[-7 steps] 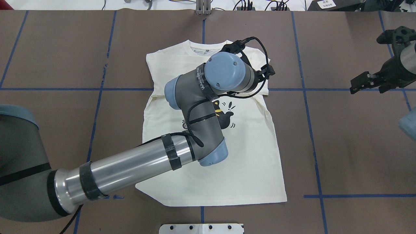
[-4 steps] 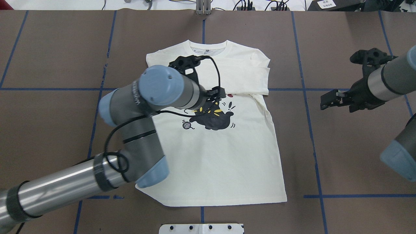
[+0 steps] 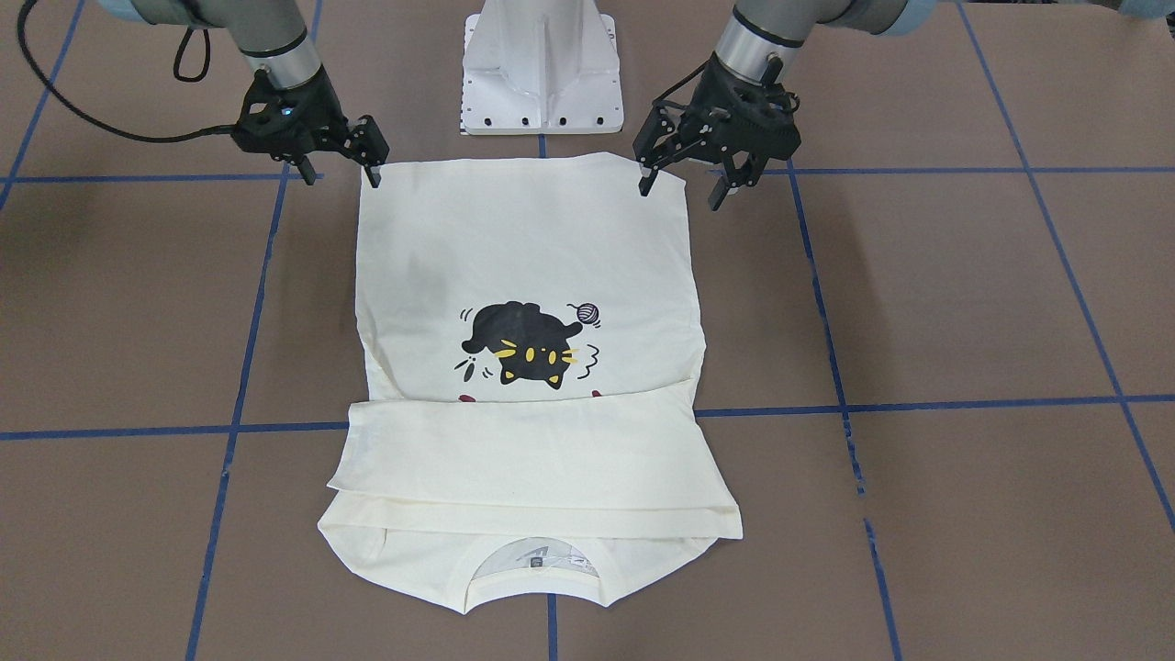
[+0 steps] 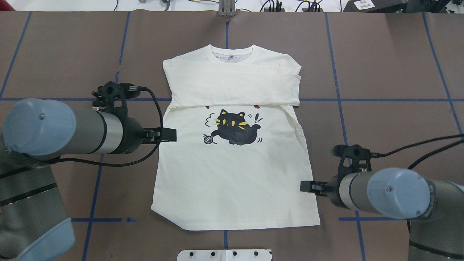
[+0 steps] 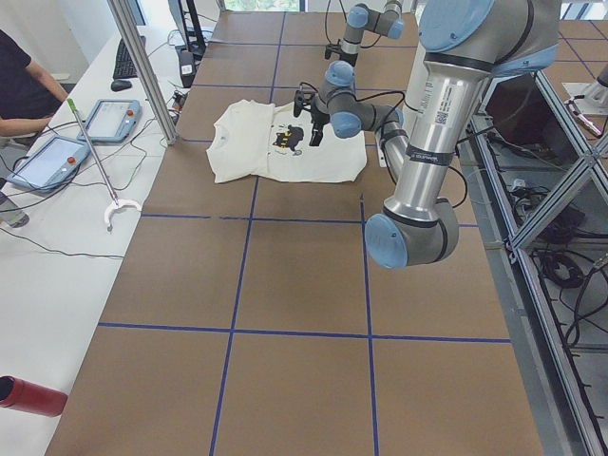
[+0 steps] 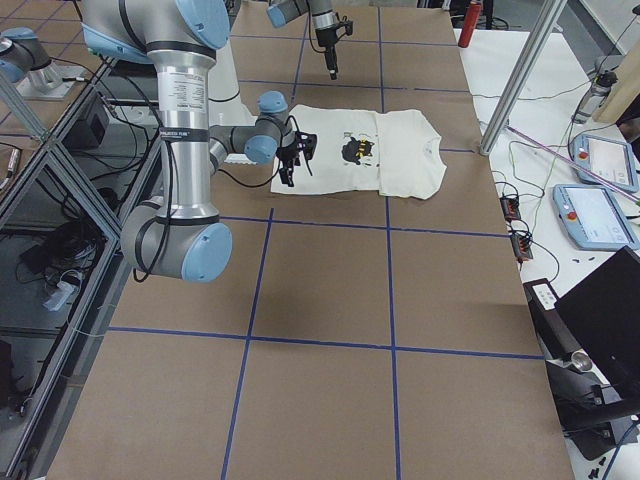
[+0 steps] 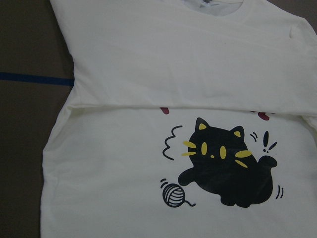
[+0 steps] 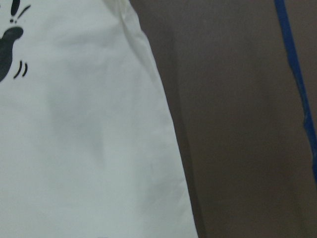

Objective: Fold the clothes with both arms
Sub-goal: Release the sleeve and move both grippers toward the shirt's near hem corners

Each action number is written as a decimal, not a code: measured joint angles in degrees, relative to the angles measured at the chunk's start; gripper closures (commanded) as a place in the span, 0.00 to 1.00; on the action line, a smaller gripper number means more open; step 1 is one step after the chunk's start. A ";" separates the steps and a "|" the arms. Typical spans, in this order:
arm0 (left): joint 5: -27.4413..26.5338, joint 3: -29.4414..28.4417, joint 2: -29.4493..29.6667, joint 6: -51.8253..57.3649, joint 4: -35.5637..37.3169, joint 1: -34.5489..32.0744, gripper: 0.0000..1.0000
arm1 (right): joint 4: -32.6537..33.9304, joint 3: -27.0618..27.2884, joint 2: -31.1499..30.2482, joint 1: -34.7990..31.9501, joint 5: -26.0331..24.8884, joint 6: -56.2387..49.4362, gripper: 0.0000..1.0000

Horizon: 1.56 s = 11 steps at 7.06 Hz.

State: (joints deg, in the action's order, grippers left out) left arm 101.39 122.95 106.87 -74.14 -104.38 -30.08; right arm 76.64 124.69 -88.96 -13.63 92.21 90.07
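Both left end effector [image 3: 679, 188] and right end effector [image 3: 340, 176] are hovering open, empty, beside the T-shirt [image 3: 523, 239]; I'm expecting hem-corner pinches next.

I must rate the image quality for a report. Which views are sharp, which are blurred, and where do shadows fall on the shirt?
Left wrist view: sharp, evenly lit, the cat print crisp. Right wrist view: soft and dimmer, the T-shirt edge blurred, a faint grey shadow across the cloth. Front-facing view: sharp, a pale grey shadow on the cloth beside the print.
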 measured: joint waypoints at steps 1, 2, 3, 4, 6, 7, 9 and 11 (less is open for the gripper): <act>0.07 1.73 -1.41 0.02 0.10 -0.03 0.00 | -0.79 -0.52 -0.24 3.63 -1.82 2.22 0.00; 0.02 2.21 -1.89 -0.01 0.13 0.02 0.00 | -2.13 -1.61 -0.44 5.11 -2.39 3.03 0.00; -0.07 1.95 -1.99 -0.05 0.14 0.27 0.00 | -3.42 -2.90 -0.51 5.65 -2.67 3.46 0.00; -0.14 1.52 -1.90 -0.12 0.14 0.50 0.00 | -4.00 -3.94 -0.40 5.82 -2.76 3.61 0.00; -0.19 1.20 -1.62 -0.18 0.15 0.61 0.00 | -4.26 -5.35 -0.19 5.80 -2.47 3.68 0.01; -0.17 1.20 -1.52 -0.15 0.15 0.63 0.00 | -4.22 -5.65 -0.35 5.80 -2.30 3.70 0.04; -0.14 1.33 -1.43 -0.13 0.15 0.64 0.00 | -4.15 -6.02 -0.54 5.81 -1.70 3.71 0.44; -0.12 1.56 -1.40 -0.11 0.14 0.56 0.00 | -4.14 -6.16 -0.52 5.81 -0.79 3.71 0.58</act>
State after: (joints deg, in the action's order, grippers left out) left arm 101.27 124.51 105.46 -74.25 -104.24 -29.52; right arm 72.51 118.53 -89.48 -7.82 91.42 93.78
